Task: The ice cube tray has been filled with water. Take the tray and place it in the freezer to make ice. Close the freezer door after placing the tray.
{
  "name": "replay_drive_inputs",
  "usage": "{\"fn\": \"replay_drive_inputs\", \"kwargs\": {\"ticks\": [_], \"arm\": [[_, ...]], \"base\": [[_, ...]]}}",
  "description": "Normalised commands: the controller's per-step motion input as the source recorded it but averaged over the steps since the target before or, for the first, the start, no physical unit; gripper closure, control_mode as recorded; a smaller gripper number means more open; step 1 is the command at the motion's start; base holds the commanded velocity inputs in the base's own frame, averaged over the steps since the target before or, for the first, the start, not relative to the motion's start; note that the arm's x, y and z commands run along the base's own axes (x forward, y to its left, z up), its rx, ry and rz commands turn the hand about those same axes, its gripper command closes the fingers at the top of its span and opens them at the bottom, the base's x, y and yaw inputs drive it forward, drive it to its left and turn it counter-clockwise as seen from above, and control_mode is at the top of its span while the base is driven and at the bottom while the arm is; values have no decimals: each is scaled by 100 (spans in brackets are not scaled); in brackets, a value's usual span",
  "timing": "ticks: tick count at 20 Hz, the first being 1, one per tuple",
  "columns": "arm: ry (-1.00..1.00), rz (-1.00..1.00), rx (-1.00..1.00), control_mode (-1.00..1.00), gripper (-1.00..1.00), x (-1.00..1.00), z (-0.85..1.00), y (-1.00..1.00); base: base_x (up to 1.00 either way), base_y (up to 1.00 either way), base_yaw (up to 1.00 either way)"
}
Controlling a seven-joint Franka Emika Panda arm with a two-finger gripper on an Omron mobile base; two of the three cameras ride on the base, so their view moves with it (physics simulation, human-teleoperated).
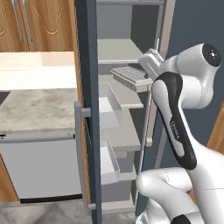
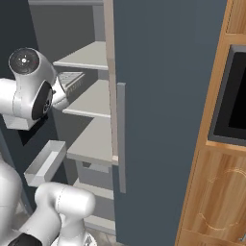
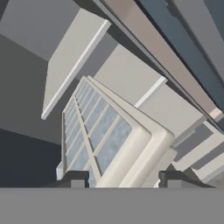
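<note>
One tray (image 3: 98, 135), stiff, light, water-filled so spill-prone; I'm keeping it level, pincer (image 3: 122, 179) clamping its short end, reaching over a freezer (image 1: 127, 52) shelf.

1. My own arm hides the near end of the ice cube tray (image 1: 130, 77) by the freezer (image 1: 122, 109) shelves.
2. In the hand view, the tray's near end runs under the bottom band, between the pincer (image 3: 121, 180) tips.
3. The freezer door (image 1: 89, 109) is cut off top and bottom.

Kitchen: freezer (image 1: 127, 109), dishwasher (image 1: 41, 164), counter (image 1: 37, 107)
</note>
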Motion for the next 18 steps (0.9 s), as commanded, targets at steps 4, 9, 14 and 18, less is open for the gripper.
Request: {"fn": "replay_drive_inputs", "kwargs": {"ticks": [4,9,14,18], "arm": [[-9,0,0,-100,100,19,1,13],[-17,-3,0,-100,100,12,0,9],[-17,-5,0,-100,100,4,9,1],[0,-5,0,-100,100,6,39,0]], "base": [[0,0,0],[0,0,0],[0,0,0],[0,0,0]]}}
